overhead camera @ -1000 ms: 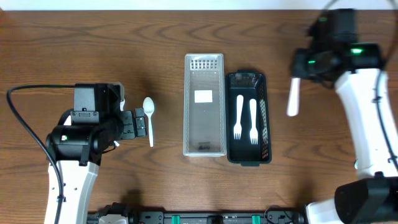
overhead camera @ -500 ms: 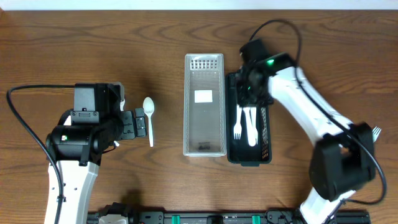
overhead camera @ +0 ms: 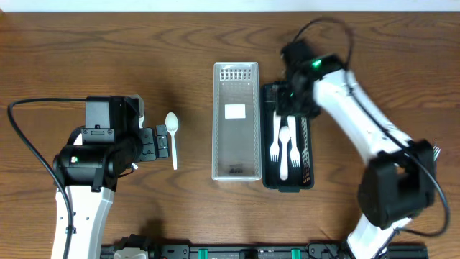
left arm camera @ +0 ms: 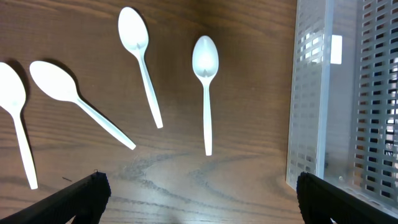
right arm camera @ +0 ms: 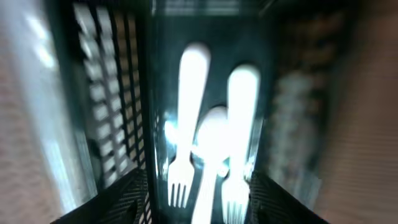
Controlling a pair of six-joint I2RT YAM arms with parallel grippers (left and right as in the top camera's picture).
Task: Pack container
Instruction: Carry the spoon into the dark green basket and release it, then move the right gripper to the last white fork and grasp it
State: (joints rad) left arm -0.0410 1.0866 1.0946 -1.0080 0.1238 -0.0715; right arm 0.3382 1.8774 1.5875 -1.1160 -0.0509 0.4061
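A black container (overhead camera: 308,147) holds two white forks (overhead camera: 274,144) and a white spoon (overhead camera: 283,160) lying between them. My right gripper (overhead camera: 291,106) hovers over the container's far end, open and empty. In the blurred right wrist view its fingers (right arm camera: 199,202) spread on either side of the forks (right arm camera: 180,124) and spoon (right arm camera: 208,155). A clear container (overhead camera: 236,147) stands just left of the black one. A white spoon (overhead camera: 172,137) lies on the table by my open left gripper (overhead camera: 162,142). The left wrist view shows several white spoons (left arm camera: 206,81) beyond the open fingers (left arm camera: 199,199).
The clear container's slotted wall (left arm camera: 311,99) fills the right side of the left wrist view. The wooden table (overhead camera: 108,57) stretches around both containers. The right arm (overhead camera: 366,137) crosses the table right of the black container.
My right arm swung in from the far right with a white spoon to over the black container. The spoon now lies between the forks. The left arm has not moved.
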